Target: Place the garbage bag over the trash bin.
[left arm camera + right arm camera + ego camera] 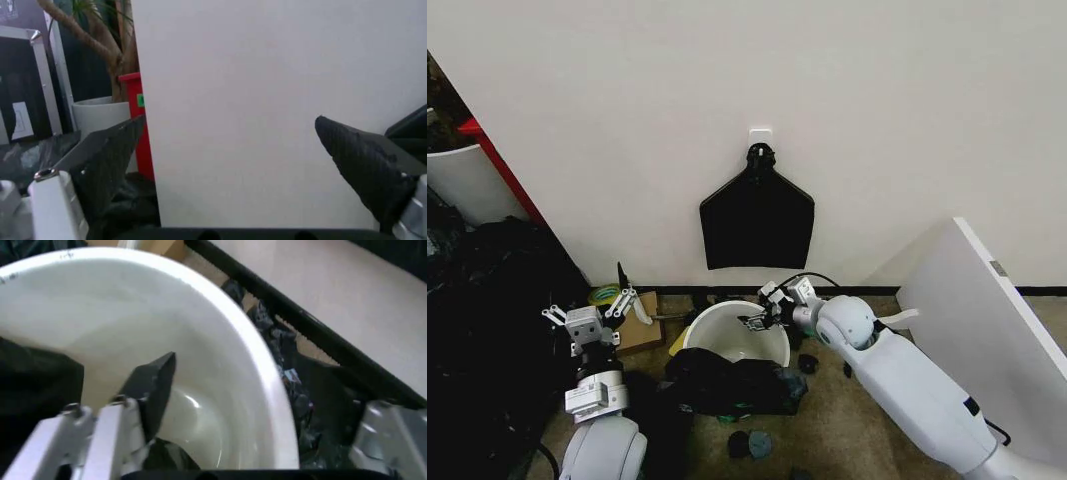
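Observation:
The white trash bin (732, 338) stands on the floor by the wall, its mouth open. The glossy black garbage bag (735, 385) lies crumpled against the bin's near side and rim. My right gripper (762, 317) is at the bin's far right rim. In the right wrist view this gripper (267, 410) is open and straddles the white rim (257, 355): one black finger (153, 385) sits inside the bin, the other outside. Crinkled bag plastic (287, 365) shows just outside the rim. My left gripper (592, 308) is raised to the bin's left, open and holding nothing (227, 150).
A flat black fan-shaped sheet (757, 215) hangs on the wall above the bin. A white board (982, 310) leans at the right. A cardboard box (639, 325) and a tape roll (606, 294) sit left of the bin. Dark clutter (482, 330) fills the left. Small black scraps (751, 442) lie on the floor.

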Controlling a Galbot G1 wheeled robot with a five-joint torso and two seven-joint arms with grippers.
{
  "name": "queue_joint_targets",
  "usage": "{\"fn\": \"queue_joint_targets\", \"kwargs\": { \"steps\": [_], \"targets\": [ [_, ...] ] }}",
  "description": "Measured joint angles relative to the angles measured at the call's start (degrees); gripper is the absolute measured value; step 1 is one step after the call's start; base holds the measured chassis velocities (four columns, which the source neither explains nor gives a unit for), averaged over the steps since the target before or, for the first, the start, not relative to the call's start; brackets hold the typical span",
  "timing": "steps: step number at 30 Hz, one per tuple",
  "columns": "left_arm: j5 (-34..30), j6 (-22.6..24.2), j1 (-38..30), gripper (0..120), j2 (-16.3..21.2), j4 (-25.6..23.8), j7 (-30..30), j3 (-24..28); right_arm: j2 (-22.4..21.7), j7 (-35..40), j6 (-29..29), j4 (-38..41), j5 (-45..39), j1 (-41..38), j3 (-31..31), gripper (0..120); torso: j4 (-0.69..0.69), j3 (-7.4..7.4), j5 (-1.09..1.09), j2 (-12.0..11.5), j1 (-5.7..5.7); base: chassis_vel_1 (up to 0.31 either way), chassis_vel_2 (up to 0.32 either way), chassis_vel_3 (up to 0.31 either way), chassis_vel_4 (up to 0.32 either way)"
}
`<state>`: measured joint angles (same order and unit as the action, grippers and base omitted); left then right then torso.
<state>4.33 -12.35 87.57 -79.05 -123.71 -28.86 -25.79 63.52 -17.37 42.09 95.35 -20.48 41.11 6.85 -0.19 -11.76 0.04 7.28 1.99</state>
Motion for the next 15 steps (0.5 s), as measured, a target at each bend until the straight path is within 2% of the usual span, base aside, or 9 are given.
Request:
{"fn": "queue_joint_targets", "kwargs": {
  "steps": [4,6,10,11,15],
  "targets": [
    [0.4,0.1,0.0,100,-0.6,0.1,-0.3,0.7,0.2,0.0,0.0,-0.1,1.3,1.0,0.2,44,-0.01,0.0,0.0,0.0,0.0,0.0,0.0,0.0,0.0],
    [0.5,0.1,0.1,100,-0.7,0.1,-0.4,0.9,0.3,0.2,0.0,-0.1,1.4,1.3,0.2,41,-0.01,0.0,0.01,0.0,0.0,0.0,0.0,0.0,0.0],
    [0.8,0.1,0.3,100,-0.9,0.4,-1.0,0.9,0.4,2.2,0.0,0.3,0.5,1.9,-0.1,23,0.0,0.0,0.01,0.0,0.0,0.0,0.0,0.0,0.0],
    [0.8,0.1,0.3,100,-0.9,0.4,-1.0,0.9,0.4,2.2,0.0,0.3,0.5,1.9,-0.1,23,0.0,0.0,0.01,0.0,0.0,0.0,0.0,0.0,0.0],
    [0.8,0.1,0.3,100,-0.8,0.8,-1.7,0.6,-0.2,7.2,0.0,1.5,-3.0,3.2,-0.3,7,0.01,0.0,0.01,0.0,0.0,0.0,0.0,0.0,0.0]
  ]
}}
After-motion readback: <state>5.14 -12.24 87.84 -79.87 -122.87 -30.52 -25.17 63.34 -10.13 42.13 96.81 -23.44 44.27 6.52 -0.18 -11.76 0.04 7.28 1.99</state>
